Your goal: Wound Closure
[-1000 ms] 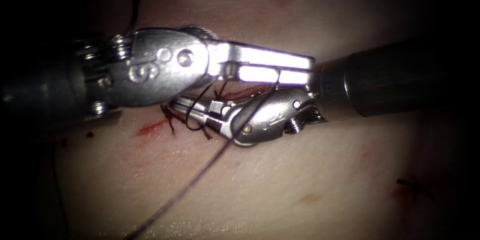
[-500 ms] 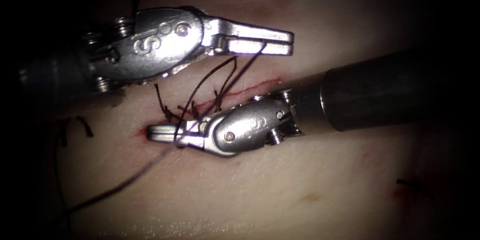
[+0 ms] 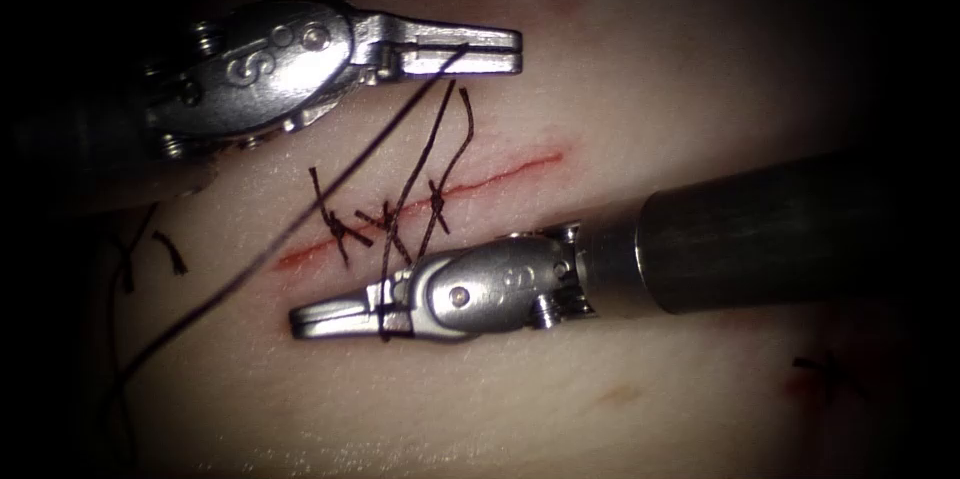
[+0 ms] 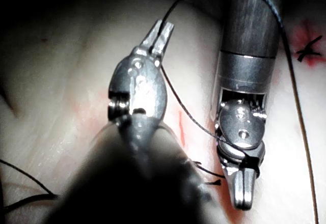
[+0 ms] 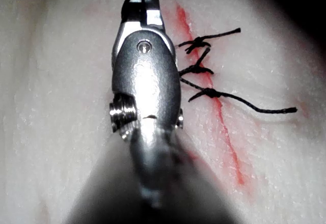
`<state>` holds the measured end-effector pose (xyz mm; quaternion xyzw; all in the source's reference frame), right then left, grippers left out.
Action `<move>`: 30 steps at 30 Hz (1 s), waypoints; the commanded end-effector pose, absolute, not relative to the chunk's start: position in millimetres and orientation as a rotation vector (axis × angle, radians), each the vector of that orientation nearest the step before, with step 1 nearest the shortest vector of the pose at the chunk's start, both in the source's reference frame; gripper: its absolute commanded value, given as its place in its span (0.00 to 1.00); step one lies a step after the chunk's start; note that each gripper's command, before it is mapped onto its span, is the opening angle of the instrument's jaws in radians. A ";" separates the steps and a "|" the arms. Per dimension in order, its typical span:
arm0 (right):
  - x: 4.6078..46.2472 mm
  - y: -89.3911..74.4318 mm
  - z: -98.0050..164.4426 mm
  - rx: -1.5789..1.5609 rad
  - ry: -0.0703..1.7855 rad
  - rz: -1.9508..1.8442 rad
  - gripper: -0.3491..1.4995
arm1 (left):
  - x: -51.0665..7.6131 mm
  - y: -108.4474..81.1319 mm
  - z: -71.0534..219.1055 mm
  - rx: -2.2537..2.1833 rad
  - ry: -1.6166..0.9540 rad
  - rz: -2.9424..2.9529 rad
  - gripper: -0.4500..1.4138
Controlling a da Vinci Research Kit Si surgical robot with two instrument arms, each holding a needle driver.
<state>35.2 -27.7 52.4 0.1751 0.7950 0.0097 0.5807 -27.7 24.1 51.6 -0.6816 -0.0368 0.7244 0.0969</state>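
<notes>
Left tool gripping thread, looped around the right tool, over the cut.
Left tool (image 3: 480,47) fingers are clamping thread and right tool (image 3: 335,317) fingers are shut with thread (image 3: 400,189) looped around them; keeping tension even would be advisable.

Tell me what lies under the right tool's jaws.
Under the right tool, shut with the thread looped around it, lies bare tissue just below the cut. The patch directly beneath the jaws is covered.

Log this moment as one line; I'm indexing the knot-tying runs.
left tool: shut on thread | right tool: shut, thread looped around it | tools drawn apart across cut | needle: not seen
</notes>
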 end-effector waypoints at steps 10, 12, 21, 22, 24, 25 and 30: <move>34.4 -28.0 52.3 0.529 1.880 0.115 0.30 | -27.2 23.4 57.3 -1.999 -0.007 2.164 0.00; 33.9 -27.8 52.2 0.537 1.880 0.133 0.34 | -26.9 22.9 59.0 -1.973 0.016 2.185 0.00; 33.5 -27.5 51.7 0.601 1.902 0.203 0.61 | -26.3 21.7 62.8 -1.924 0.032 2.181 0.00; 33.5 -27.5 51.5 0.612 1.908 0.210 0.65 | -26.3 21.5 63.2 -1.918 0.026 2.178 0.00; 33.6 -27.4 51.2 0.637 1.921 0.217 0.67 | -26.3 21.0 64.1 -1.909 0.024 2.171 0.00; 33.6 -27.4 51.2 0.637 1.921 0.217 0.67 | -26.3 21.0 64.1 -1.909 0.024 2.171 0.00; 33.3 -27.2 51.1 0.666 1.939 0.236 0.65 | -26.0 20.4 64.7 -1.919 0.035 2.153 0.00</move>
